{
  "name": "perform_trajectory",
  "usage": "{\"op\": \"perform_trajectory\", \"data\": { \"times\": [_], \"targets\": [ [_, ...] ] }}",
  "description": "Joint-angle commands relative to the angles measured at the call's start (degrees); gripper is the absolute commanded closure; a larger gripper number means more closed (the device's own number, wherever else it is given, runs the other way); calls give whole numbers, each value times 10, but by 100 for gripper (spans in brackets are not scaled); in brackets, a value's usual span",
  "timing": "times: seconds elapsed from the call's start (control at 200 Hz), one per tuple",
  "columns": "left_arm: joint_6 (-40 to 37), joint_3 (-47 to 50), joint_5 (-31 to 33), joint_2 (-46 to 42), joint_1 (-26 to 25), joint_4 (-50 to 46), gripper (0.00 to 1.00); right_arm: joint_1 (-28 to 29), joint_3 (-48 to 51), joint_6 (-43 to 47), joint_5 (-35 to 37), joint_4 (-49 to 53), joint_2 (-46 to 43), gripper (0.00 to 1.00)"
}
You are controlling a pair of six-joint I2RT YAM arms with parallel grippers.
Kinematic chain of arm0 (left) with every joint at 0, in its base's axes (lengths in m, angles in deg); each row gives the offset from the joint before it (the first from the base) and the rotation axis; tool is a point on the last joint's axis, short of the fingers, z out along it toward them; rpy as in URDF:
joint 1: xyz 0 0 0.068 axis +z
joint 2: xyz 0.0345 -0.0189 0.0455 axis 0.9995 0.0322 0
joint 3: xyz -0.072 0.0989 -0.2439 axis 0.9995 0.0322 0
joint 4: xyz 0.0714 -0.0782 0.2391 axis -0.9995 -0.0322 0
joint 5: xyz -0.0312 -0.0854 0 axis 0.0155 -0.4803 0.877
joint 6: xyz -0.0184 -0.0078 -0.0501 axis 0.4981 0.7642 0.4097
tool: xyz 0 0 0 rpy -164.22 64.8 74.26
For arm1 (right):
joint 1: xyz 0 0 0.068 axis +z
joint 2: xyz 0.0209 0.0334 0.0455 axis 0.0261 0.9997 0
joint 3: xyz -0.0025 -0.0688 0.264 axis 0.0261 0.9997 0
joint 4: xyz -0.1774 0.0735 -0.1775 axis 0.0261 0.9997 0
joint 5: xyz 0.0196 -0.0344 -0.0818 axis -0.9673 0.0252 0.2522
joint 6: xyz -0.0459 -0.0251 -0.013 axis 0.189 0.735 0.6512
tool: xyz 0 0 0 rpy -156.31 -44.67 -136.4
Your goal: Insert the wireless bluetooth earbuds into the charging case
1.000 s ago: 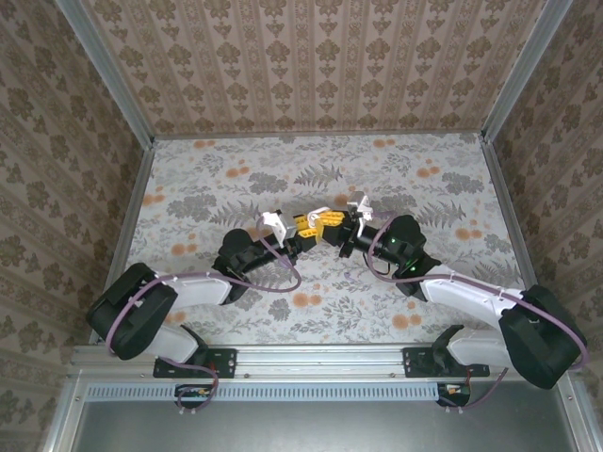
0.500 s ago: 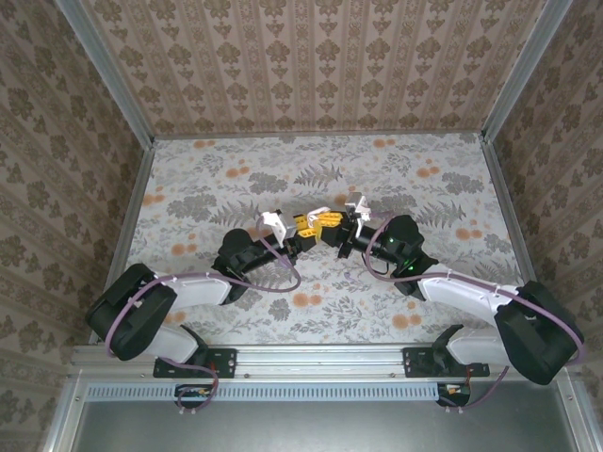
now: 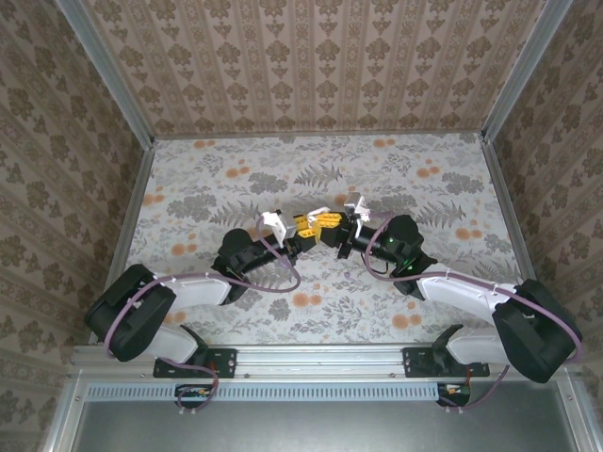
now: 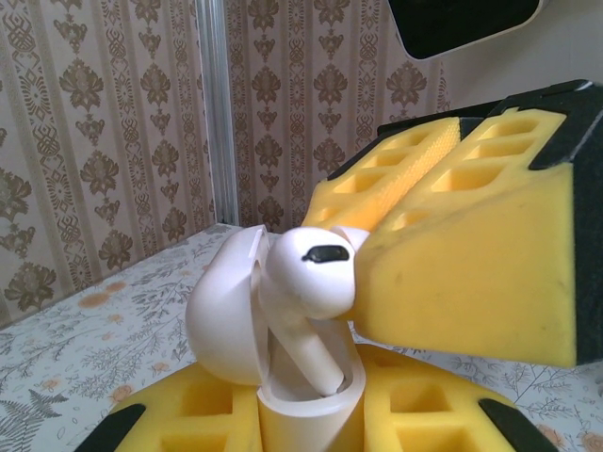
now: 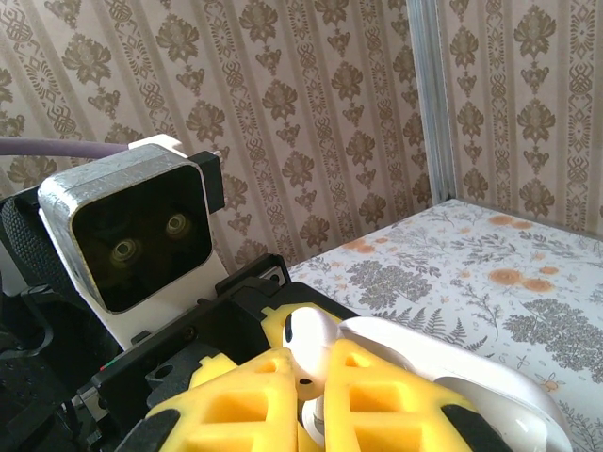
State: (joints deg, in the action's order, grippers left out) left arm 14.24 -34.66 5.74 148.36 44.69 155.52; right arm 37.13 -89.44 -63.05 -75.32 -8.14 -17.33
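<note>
With left tool [image 4: 306,422] clamped on case [image 4: 224,325] and right tool [image 5: 306,388] pinching earbud [image 4: 311,273], stem entering from 11 o'clock, tilt may jam it at the rim or pop it loose.

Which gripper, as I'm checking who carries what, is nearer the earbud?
Right. The right gripper has its fingers shut on the earbud itself. The left gripper is just under it, shut on the open charging case that the earbud's stem dips into.

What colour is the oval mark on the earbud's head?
Black, on the white earbud; clearest in the left wrist view.
</note>
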Motion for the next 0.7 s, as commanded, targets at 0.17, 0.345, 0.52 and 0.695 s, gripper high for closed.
{"op": "perform_trajectory", "data": {
  "times": [0.17, 0.345, 0.52, 0.695],
  "targets": [
    [-9, -15, 6, -17, -2, 32, 89, 7, 13, 15, -21, 26, -10, 90],
    [-11, -15, 6, -17, -2, 29, 90, 7, 16, 13, -20, 12, -19, 90],
    [-16, -13, 5, -16, -2, 29, 89, 7, 16, 9, -35, -1, -20, 90],
    [-16, -14, 3, -16, -2, 29, 89, 7, 15, 10, -50, -4, -18, 90]
  ]
}}
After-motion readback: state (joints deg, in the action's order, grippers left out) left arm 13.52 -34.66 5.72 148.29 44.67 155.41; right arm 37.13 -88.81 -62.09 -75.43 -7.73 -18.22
